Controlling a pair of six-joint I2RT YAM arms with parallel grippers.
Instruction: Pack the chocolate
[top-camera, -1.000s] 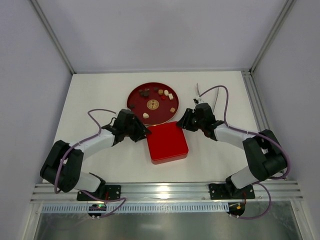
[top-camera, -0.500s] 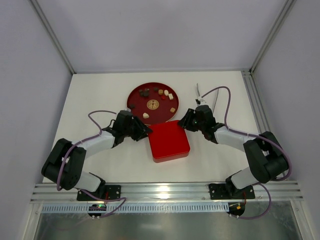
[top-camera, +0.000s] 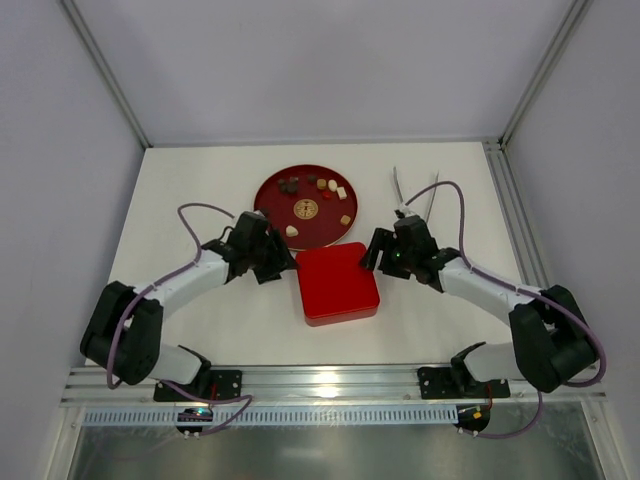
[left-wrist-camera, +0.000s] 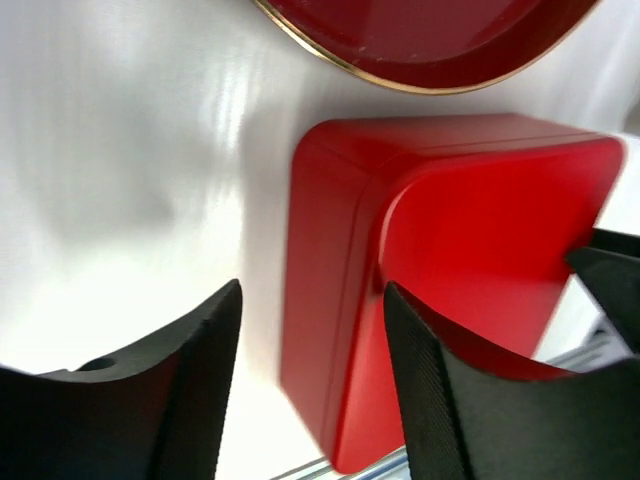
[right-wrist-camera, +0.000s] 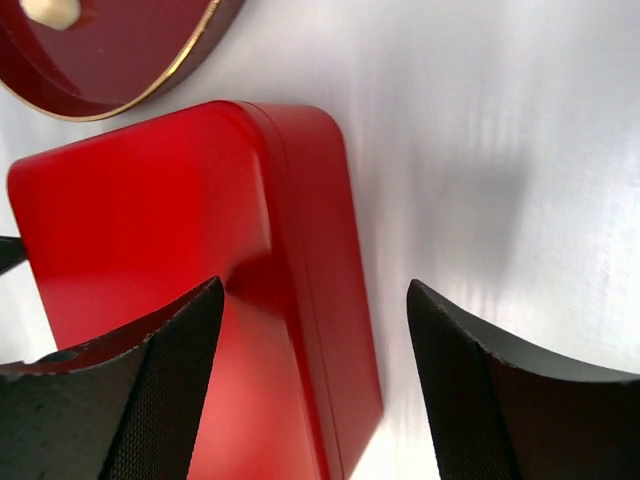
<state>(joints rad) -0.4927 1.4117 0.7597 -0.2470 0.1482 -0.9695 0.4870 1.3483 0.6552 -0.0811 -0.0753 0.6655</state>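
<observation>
White table (top-camera: 200, 190) fills a booth with pale walls (top-camera: 60, 120), and a metal rail (top-camera: 330, 380) at the near edge carries the bases of the 2 arms. Toward the back sits a round red plate (top-camera: 262, 190) with a gold rim. The chocolate (top-camera: 288, 185) lies loose on the plate: dark pieces at the back left, light brown and cream ones to the back right, 1 pale piece near the front, and a gold disc (top-camera: 305, 208) in the middle. Just in front of the plate is a square red box (top-camera: 335, 285) with rounded corners and its lid on; in the top view its far edge looks to meet the plate rim. The left gripper (top-camera: 288, 264) is low at the box's far left corner with its jaws apart. In the left wrist view its black fingers (left-wrist-camera: 195, 380) straddle the box's left side, 1 over bare table and the other over the lid. Whether either one touches the box cannot be told. The right gripper (top-camera: 371, 254) is at the far right corner, also spread wide. In the right wrist view its fingers (right-wrist-camera: 150, 400) bracket the box's right edge the same way, and contact is again unclear. Thin metal tongs (top-camera: 398, 185) lie on the table behind the right arm, well apart from the box.
</observation>
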